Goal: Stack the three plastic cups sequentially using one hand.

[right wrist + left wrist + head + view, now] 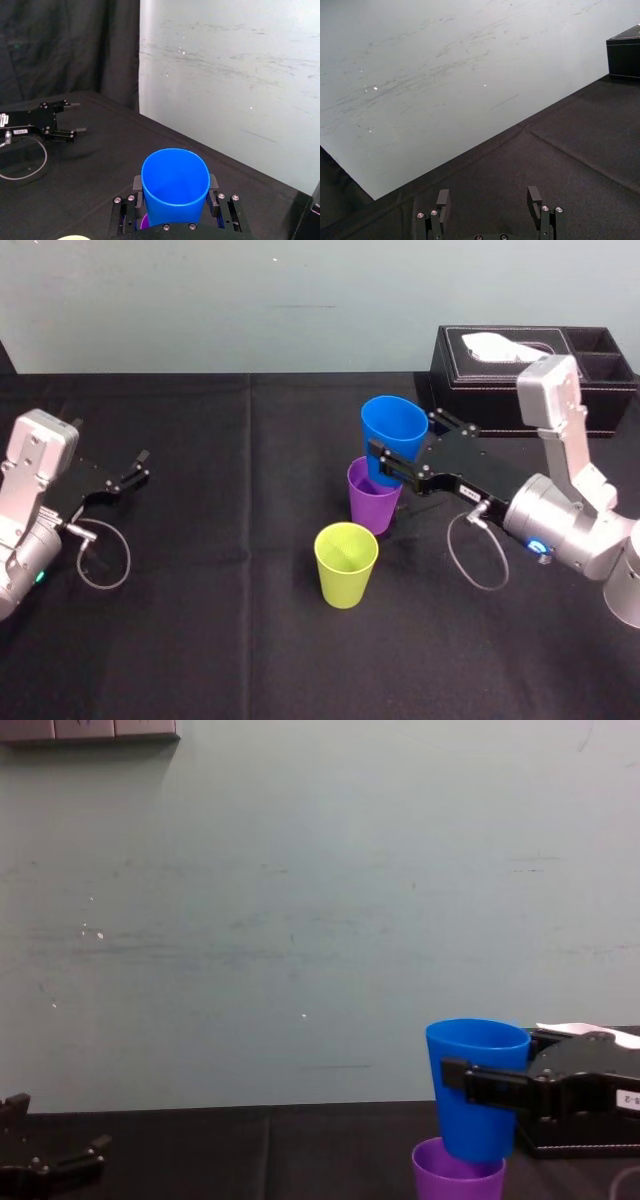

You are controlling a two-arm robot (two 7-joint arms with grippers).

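Nearest, at the lower centre of the head view, the yellow-green cup (346, 562) stands upright and alone on the black tablecloth (200, 640), mouth up. It is apparently waiting its turn as the last piece of the stack. Just behind it, a little right of centre, the purple cup (373, 498) stands upright as the stack's base. Just above it the blue cup (393, 440) is carried upright, mouth up, by the right gripper (405, 445), which reaches in from the right edge of the frame. Its long flat fingers (137, 184) are clamped on the blue cup's wall from two sides, spread only as wide as the cup itself. The grip sits around mid-height, which leaves the tapered base free to drop into the cup beneath. At the lower right of the chest view, the blue cup's base hangs at the purple cup's mouth, still a little right of its centre; whether the two touch cannot be told. The step in hand appears to be nesting blue into purple, the first of two. At the left edge of the head view, the left gripper (135, 472) is parked low over the cloth, well apart from the cups, its fingers spread and holding nothing. Farther back, in the upper right corner, a black tissue box (530, 365) sits before the pale wall (250, 300), out of the way of the work.
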